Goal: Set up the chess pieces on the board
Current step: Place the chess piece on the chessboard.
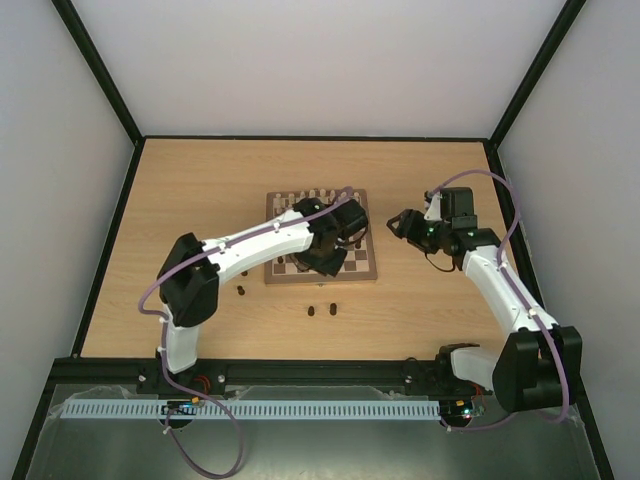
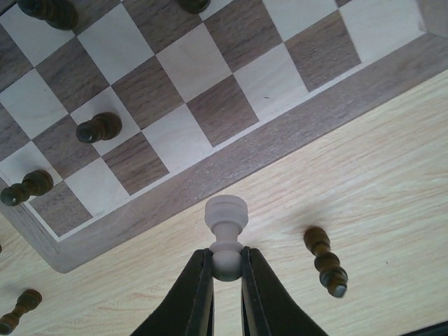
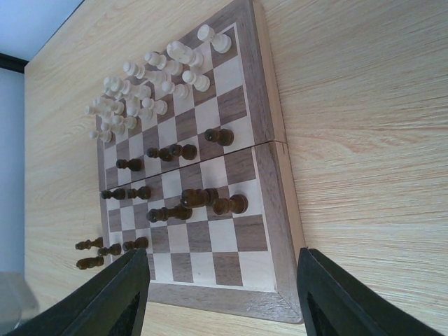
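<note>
The left gripper (image 2: pixel 226 273) was clamped on one pale pawn (image 2: pixel 226 213), held above the board, inside its near border, while the right gripper (image 3: pixel 224 297) hung beside the board with its two fingers apart, holding nothing. We counted three dark pieces (image 1: pixel 311 311) lying on the table off the board's near edge; the pale pieces (image 3: pixel 150 87) crowded one end of the board too tightly to count.

A light wood-grain table (image 1: pixel 200 190) fills the middle. Plain white walls (image 1: pixel 300 60) rise behind it and at both its sides, with black posts (image 1: pixel 100 70) at its far corners. Along its near edge runs a black rail (image 1: pixel 300 372), then a white slotted strip (image 1: pixel 300 410). Soft, even light falls on the table.
</note>
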`<action>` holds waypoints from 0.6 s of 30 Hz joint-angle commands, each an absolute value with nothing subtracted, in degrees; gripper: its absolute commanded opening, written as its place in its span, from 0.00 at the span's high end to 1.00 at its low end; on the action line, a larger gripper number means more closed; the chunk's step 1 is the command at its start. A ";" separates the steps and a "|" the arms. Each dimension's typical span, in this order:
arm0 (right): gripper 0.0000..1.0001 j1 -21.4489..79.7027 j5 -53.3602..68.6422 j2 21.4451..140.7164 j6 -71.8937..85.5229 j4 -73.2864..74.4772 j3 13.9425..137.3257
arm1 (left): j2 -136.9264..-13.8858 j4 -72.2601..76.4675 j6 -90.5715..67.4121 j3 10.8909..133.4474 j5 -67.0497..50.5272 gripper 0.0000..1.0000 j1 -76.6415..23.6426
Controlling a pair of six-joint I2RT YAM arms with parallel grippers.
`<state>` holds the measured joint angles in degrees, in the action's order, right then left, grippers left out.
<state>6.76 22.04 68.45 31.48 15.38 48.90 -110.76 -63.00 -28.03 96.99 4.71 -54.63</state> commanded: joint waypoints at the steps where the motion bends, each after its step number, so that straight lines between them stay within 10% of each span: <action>1: 0.41 6.62 22.87 66.94 30.56 17.02 47.81 | -114.20 -64.73 -27.68 99.20 6.78 0.92 -54.76; 18: 0.41 6.64 22.50 66.66 30.23 16.80 46.47 | -124.99 -62.83 -23.36 105.95 5.70 0.91 -52.05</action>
